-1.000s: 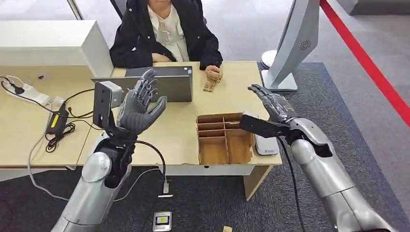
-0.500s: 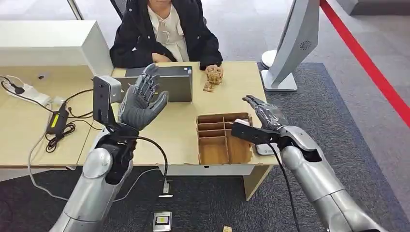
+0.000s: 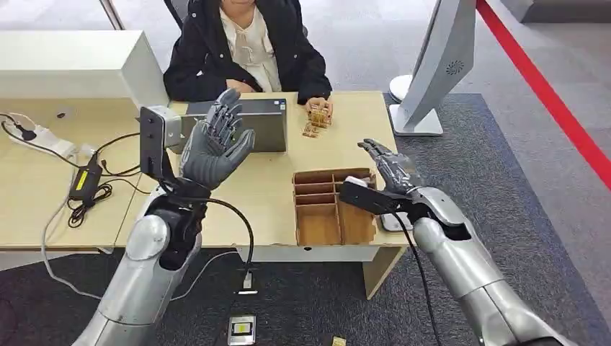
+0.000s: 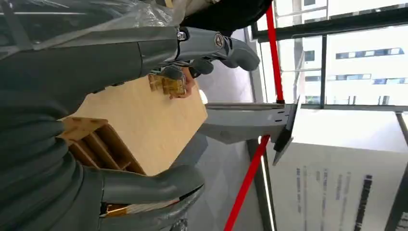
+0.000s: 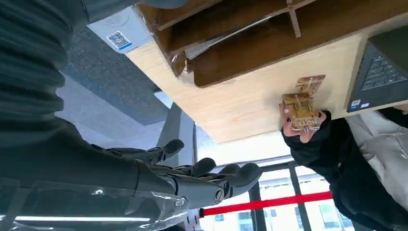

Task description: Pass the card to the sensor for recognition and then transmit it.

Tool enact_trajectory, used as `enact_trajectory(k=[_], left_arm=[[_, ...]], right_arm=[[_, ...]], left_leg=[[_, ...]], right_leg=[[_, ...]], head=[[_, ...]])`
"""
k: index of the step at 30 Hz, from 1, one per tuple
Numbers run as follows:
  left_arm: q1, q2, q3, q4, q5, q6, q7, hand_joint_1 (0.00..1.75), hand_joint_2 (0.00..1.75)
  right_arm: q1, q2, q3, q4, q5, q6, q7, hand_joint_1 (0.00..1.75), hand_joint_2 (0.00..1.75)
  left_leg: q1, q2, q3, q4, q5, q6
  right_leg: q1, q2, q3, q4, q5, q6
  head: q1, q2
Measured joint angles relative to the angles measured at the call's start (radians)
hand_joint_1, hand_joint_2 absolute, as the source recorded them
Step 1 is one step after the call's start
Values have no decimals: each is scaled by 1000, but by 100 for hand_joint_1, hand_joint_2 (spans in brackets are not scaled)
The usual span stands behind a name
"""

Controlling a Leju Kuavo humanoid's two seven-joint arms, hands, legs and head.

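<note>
Sitting at the far side of the desk [image 3: 65, 209], a person [image 3: 245, 43] is holding the card [image 3: 318, 115] upright on the wood, just right of the laptop [image 3: 252, 130] and well apart from both robot hands. Standing off the desk's far right corner is a tall grey stand [image 3: 436, 65]; the divided tray [image 3: 335, 209] is lying near the front edge, and the small white sensor [image 3: 398, 219] is lying just right of it, partly hidden under the right arm. Raised over the desk's left half, the left hand [image 3: 215, 148] is showing its palm with fingers spread wide and nothing in them. Hovering above the tray's right edge, the right hand [image 3: 393, 167] is reaching forward flat, fingers apart and likewise empty. Judging from this, the handover is not yet made. The risk is a poor take: the card is thin and in the person's fingers, so a hand closing late or off-line could knock it flat or pinch those fingers. The right forearm could also be clipping the tray wall or nudging the sensor.
</note>
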Motion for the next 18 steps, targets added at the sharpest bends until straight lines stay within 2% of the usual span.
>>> enact_trajectory(k=[8,18], left_arm=[[-1,-5,-5,9,8,0,-7,0,175],[-6,-8,-15,18,10,0,-8,0,175]], right_arm=[[-44,37,9,111,0,-75,-43,0,175],[-70,80,16,235,3,-117,-70,0,175]], left_leg=[[0,0,0,0,0,0],[0,0,0,0,0,0]], right_leg=[[0,0,0,0,0,0],[0,0,0,0,0,0]], head=[[0,0],[0,0]])
